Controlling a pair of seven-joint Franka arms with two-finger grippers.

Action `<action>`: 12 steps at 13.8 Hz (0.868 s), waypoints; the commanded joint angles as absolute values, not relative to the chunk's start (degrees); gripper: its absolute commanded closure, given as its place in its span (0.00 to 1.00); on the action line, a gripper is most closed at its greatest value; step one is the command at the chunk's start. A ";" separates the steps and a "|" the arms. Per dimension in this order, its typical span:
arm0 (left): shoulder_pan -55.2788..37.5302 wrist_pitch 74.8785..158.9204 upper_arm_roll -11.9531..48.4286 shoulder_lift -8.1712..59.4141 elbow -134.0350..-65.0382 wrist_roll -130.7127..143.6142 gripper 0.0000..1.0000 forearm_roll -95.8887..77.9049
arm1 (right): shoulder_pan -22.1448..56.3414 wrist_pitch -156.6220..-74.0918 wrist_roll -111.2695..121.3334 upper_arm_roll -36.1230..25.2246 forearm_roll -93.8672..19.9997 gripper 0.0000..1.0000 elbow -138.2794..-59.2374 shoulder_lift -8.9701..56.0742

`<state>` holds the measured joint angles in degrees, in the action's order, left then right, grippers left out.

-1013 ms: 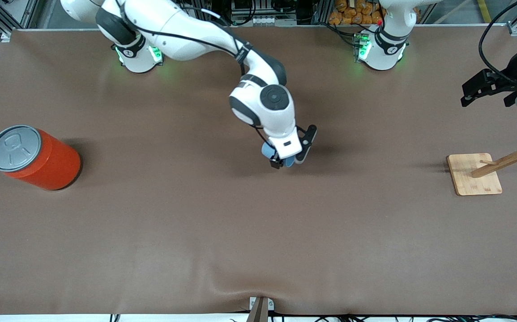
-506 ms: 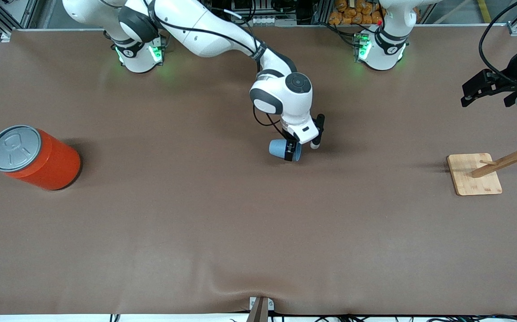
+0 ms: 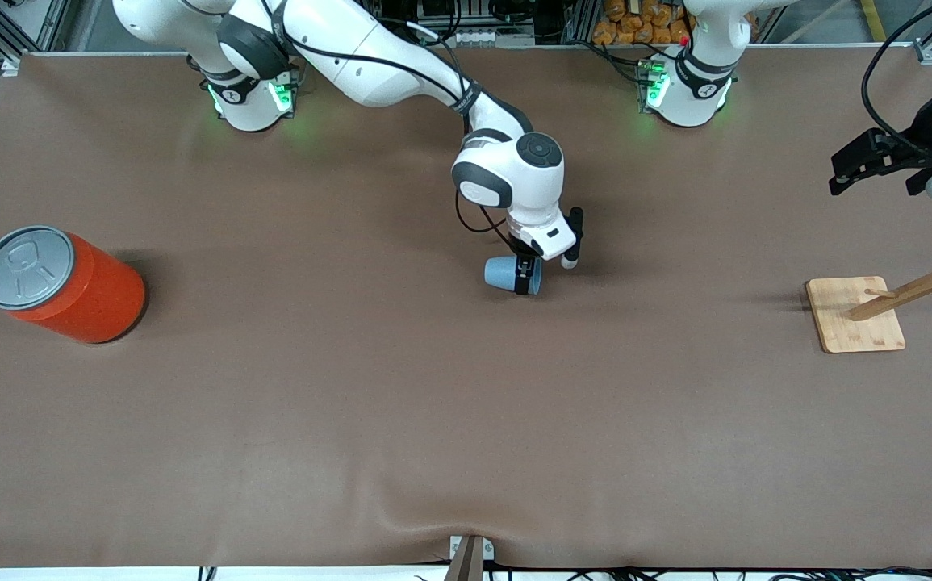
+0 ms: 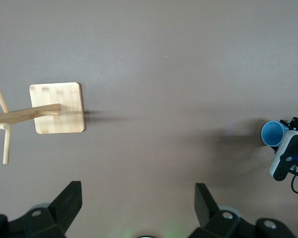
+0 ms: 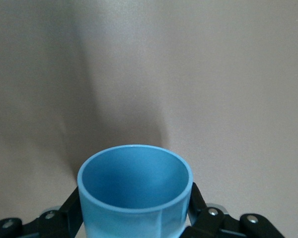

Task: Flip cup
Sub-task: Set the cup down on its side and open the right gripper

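The light-blue cup point(image 3: 503, 273) is held on its side just over the middle of the table, its mouth toward the left arm's end. My right gripper point(image 3: 527, 276) is shut on it near the rim. In the right wrist view the cup point(image 5: 134, 193) fills the space between the right gripper's point(image 5: 135, 207) black fingers point(image 5: 72, 207), its darker blue inside facing out. The left wrist view shows the cup point(image 4: 273, 133) far off. My left gripper point(image 3: 874, 179) waits open and empty, high over the left arm's end of the table, and shows open in its own view point(image 4: 138, 199).
A large orange can point(image 3: 62, 284) with a grey lid stands at the right arm's end of the table. A wooden peg rack on a bamboo base point(image 3: 854, 315) stands at the left arm's end, below my left gripper; the base also shows in the left wrist view point(image 4: 57, 107).
My right arm has shifted toward the left arm's end with the cup and turned it onto its side. In the last half second it barely moved. The left arm has stayed put.
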<state>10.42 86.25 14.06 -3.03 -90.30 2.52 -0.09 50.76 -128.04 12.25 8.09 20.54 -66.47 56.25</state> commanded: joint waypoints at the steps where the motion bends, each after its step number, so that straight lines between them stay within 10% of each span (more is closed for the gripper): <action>1: 10.28 85.17 14.50 -2.20 -90.08 1.67 0.00 -1.14 | 51.06 -127.79 12.48 8.00 21.97 0.00 -64.95 57.30; 12: 10.10 90.24 18.37 9.48 -95.08 0.89 0.00 -10.53 | 49.49 -111.21 12.30 12.73 20.13 0.00 -65.04 47.74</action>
